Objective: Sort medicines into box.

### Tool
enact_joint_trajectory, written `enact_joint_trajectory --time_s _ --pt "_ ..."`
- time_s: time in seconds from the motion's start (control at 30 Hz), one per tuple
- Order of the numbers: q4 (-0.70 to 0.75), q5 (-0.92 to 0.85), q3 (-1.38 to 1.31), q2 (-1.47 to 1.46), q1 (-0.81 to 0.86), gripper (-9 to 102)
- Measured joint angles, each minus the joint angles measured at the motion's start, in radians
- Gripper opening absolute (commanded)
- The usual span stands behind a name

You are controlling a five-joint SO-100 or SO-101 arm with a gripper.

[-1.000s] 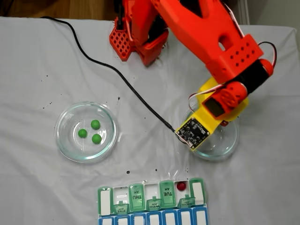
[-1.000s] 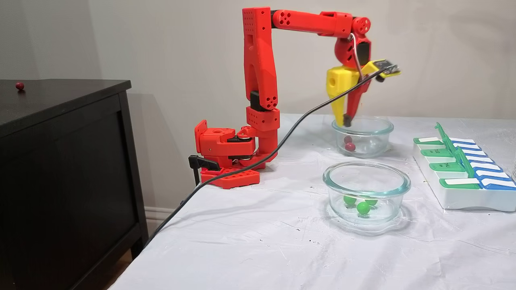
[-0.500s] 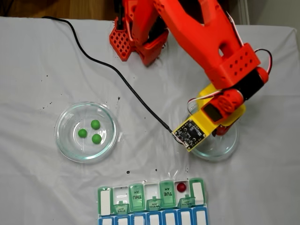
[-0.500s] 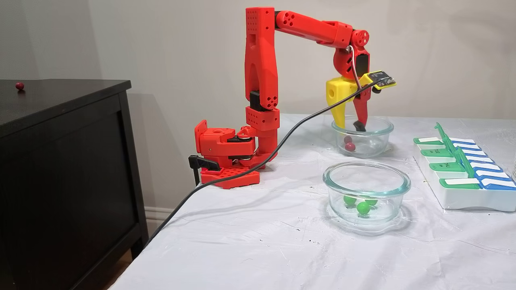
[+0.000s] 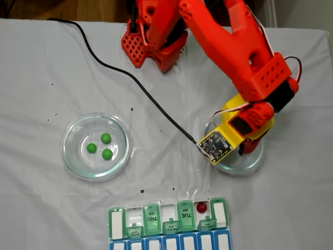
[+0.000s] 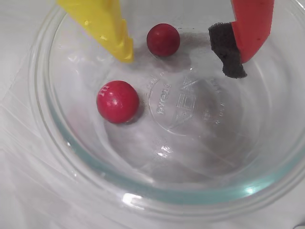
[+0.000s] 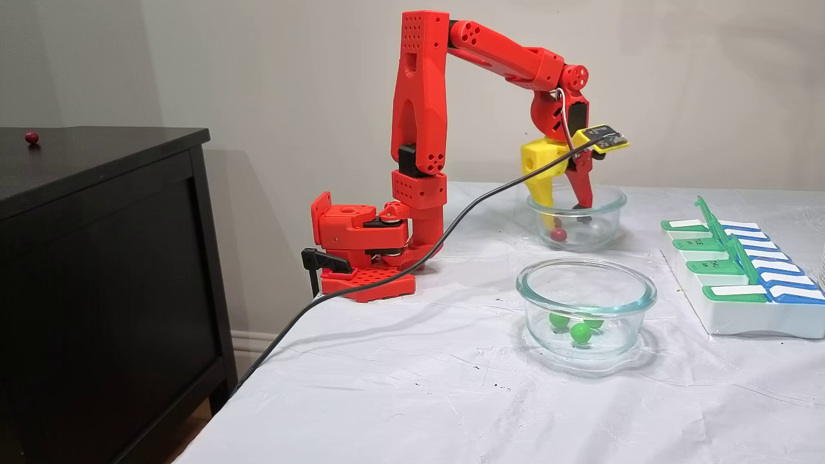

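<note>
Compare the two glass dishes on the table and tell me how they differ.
The left dish in the top-down fixed view holds three green balls; the right dish holds two red balls. The open gripper reaches into the right dish, while the left dish stands apart from the arm. Both are round clear glass.

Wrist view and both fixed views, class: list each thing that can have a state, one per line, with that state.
Gripper: open, lowered inside the far glass dish, holding nothing.
Far glass dish: upright, holds two red balls.
Near glass dish: upright, holds three green balls.
Pill organizer: some green lids raised; one open compartment holds a red ball.
Black cable: slack across the cloth.
</note>
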Motion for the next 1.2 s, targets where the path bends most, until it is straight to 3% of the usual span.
enact_joint_trajectory --time_s 0.73,0.87,1.0,1.2 --pt "-0.018 0.058 0.014 -0.054 -0.075 24" --pt "-0.035 0.051 0.011 -0.066 -0.075 18" --pt "-0.038 0.038 0.028 -0.066 -0.075 4" --pt "-0.038 0.029 0.032 -0.066 -0.077 0"
